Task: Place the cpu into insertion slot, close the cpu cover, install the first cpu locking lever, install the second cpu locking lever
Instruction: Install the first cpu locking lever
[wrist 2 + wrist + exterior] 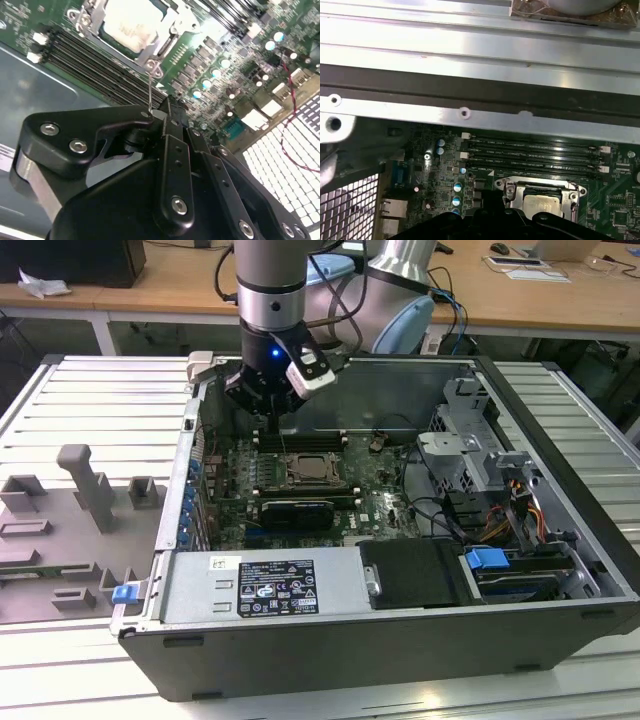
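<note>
silvery cpu (127,21) is framed by the shut cpu cover (174,27); the locking lever (150,90) is pinched at its tip by the claw (152,116), likely for leverage.

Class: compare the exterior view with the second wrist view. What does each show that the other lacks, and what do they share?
Exterior view: the whole open case, its power supply and blue-tabbed drive bay. Second wrist view: round capacitors and a perforated grille. Both: the end effector shut on a thin locking lever, by the cpu seated under its cpu cover.
</note>
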{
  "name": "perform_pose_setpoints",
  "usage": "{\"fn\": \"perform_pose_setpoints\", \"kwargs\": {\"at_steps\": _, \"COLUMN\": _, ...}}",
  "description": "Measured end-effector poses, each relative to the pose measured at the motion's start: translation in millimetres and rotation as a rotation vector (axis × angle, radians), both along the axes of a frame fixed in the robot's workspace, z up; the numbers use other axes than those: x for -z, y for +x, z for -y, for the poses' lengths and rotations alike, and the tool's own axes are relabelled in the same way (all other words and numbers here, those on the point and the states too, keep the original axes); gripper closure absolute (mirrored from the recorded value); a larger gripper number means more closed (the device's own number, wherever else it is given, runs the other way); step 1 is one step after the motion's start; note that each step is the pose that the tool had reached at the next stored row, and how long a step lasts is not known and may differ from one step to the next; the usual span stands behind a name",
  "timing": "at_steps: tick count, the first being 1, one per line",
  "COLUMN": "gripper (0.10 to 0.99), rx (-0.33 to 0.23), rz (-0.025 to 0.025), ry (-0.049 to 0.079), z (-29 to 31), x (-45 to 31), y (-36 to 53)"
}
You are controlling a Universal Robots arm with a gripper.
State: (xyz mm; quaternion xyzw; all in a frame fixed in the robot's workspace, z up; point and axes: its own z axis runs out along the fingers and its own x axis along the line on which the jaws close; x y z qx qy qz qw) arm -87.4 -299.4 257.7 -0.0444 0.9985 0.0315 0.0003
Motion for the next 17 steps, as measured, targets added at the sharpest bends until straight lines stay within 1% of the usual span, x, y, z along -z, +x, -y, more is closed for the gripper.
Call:
{"fn": "perform_pose_setpoints", "kwargs": {"at_steps": 12, "gripper": 0.98, "rx": 0.007, "rz": 0.0, "ry": 0.0, "z": 0.0, "x": 0.9, "y": 18.4}}
{"fn": "perform_pose_setpoints", "kwargs": {"at_steps": 17, "gripper": 0.98, "rx": 0.009, "rz": 0.0001, "ry": 0.0, "z": 0.0, "x": 1.2, "y": 22.5}}
